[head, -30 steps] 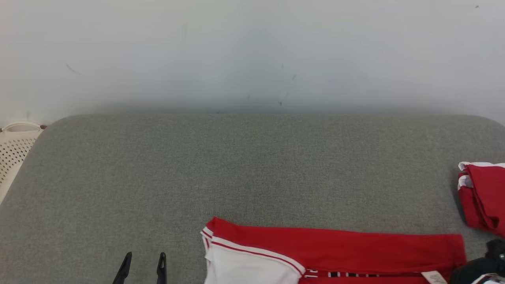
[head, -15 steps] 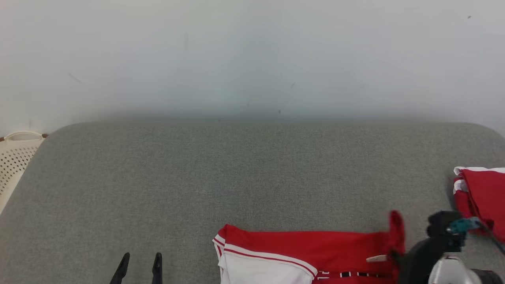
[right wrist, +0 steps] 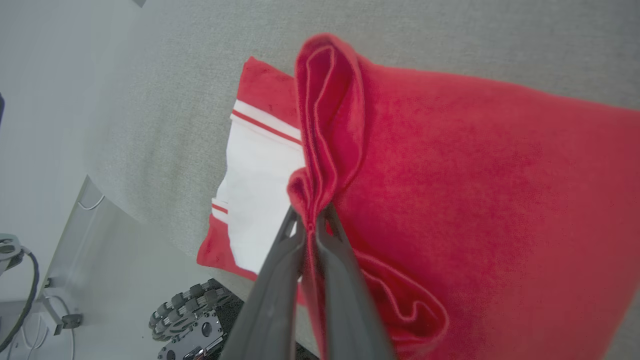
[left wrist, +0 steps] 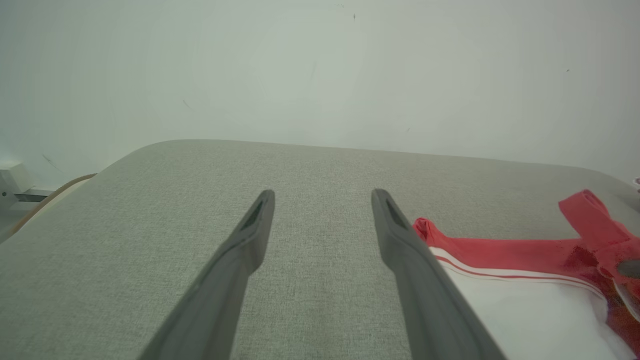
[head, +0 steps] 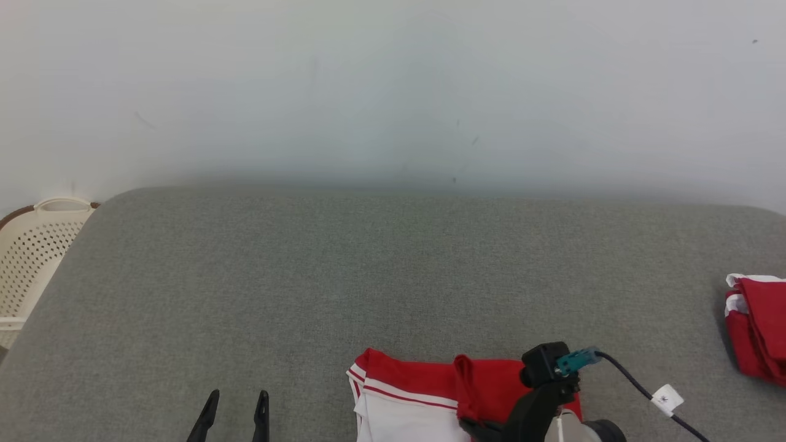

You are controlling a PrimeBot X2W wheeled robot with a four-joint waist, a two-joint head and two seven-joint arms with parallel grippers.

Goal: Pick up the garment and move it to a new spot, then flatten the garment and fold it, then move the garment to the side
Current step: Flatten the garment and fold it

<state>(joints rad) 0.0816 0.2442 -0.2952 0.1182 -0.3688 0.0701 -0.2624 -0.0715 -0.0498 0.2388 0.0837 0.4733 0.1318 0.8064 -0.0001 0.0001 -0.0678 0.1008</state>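
Observation:
The garment is red with a white panel and red stripes. It lies at the near edge of the grey padded table. My right gripper is shut on a bunched red edge of it, lifted and folded over toward the white part. In the right wrist view the fingers pinch that red fold of the garment between them. My left gripper is open over bare table to the left of the garment. Seen from the left wrist, this gripper has nothing between its fingers, and the garment lies to its right.
A second red and white folded cloth lies at the table's right edge. A cream perforated basket stands beyond the left edge. A pale wall backs the table. The right arm's cable trails over the table.
My right gripper has carried the garment's right red edge up and leftward over the rest of it. The head camera has shifted slightly. My left gripper has stayed open in place.

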